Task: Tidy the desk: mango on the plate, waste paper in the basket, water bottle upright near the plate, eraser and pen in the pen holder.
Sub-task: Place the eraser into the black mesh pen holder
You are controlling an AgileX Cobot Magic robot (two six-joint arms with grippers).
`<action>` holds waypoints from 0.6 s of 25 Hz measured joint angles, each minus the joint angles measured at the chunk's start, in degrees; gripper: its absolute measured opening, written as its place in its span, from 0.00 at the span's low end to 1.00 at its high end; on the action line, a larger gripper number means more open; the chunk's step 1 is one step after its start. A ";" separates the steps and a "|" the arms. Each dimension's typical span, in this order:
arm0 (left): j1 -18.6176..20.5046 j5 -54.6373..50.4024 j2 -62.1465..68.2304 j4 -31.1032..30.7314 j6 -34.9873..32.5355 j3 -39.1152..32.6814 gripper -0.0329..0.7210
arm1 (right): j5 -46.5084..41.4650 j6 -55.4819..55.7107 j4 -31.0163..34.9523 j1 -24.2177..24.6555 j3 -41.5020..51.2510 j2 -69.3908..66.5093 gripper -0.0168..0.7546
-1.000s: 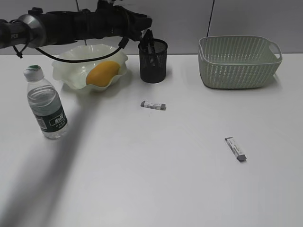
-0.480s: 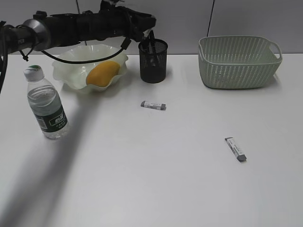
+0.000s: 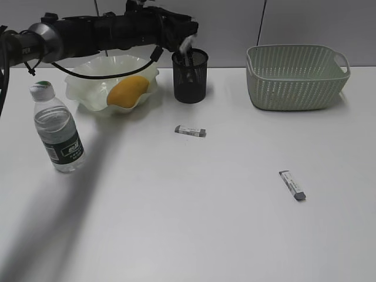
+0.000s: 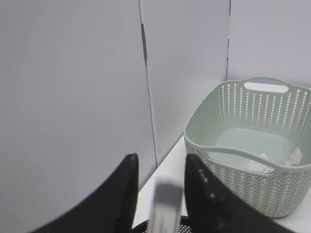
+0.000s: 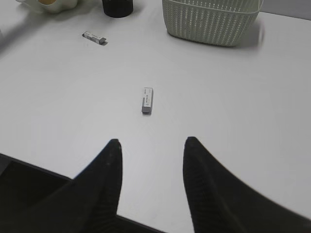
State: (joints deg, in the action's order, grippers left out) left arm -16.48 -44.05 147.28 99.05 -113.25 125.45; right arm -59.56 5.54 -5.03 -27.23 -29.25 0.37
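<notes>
Overhead, left gripper (image 3: 187,48) above black wire-mesh pen holder (image 3: 190,76), jaws apart, blurred pale eraser (image 4: 165,208) loose between them, right gripper (image 5: 151,165) jaws apart, empty.

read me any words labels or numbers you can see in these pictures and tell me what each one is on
None can be read.
Water bottle: white print on its dark green label, too small to read.
Eraser near the pen holder: grey sleeve with markings, too blurred to read.
Eraser at front right: sleeve print, too small to read in the exterior and right wrist views.
Mango, plate and basket: no text visible.
</notes>
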 joint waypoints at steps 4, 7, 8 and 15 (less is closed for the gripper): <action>0.00 -0.23 0.00 0.05 0.12 0.04 0.52 | 0.00 0.00 0.00 0.00 0.00 0.00 0.46; 0.00 -0.23 0.00 0.05 0.17 0.04 0.58 | 0.00 0.00 0.00 0.00 0.00 0.00 0.44; 0.00 -0.23 0.00 0.05 0.17 0.04 0.58 | 0.00 0.00 0.00 0.00 0.00 0.00 0.43; 0.75 0.32 -1.82 -0.22 3.13 0.04 0.60 | 0.00 0.00 0.00 0.00 0.00 0.00 0.41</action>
State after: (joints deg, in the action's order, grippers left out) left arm -15.72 -43.73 145.46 98.83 -110.12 125.49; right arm -59.56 5.54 -5.03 -27.23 -29.25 0.37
